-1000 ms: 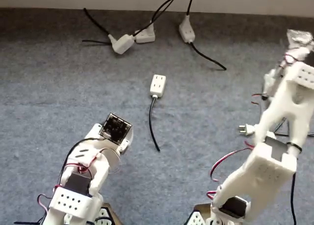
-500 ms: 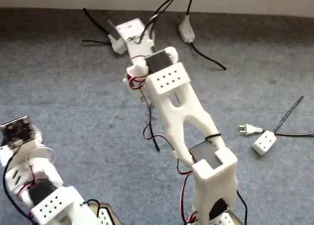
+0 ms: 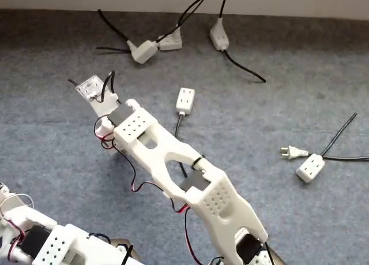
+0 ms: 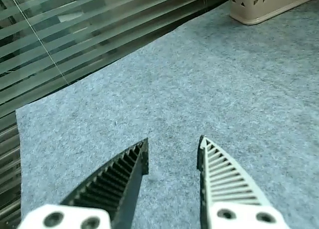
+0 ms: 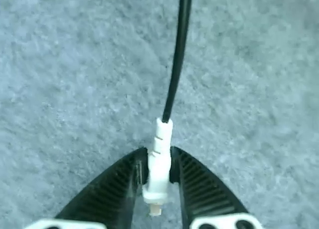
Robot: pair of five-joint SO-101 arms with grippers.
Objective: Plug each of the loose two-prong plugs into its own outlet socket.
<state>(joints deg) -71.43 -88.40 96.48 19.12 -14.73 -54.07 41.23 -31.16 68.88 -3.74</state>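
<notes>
Two white robot arms share one grey felt surface (image 3: pixel 271 103). The right end effector (image 5: pixel 158 159) is clenched on a white two-prong plug (image 5: pixel 162 136), whose black cord (image 5: pixel 177 64) runs straight away from it over the felt. In the high view the right arm (image 3: pixel 173 155) stretches diagonally to the left-centre of the surface. The left end effector (image 4: pixel 173 143) is released, its two toothed fingers spread above bare felt. The left arm (image 3: pixel 40 242) sits at the near left corner.

A second loose white plug (image 3: pixel 290 153) lies at the right, just beside the right-hand white outlet block (image 3: pixel 310 167). The middle white outlet block (image 3: pixel 185 100) lies alone, its black lead trailing toward the near side. Along the far edge lie three more white cord ends (image 3: pixel 144 50). Two of them touch and the third is apart; whether they are plugs or sockets I cannot tell.

Open felt lies between the middle block and the right-hand pair. In the left wrist view the felt's edge runs along slatted blinds (image 4: pixel 75 29). One beige perforated basket (image 4: pixel 269 4) stands there; its contents are hidden.
</notes>
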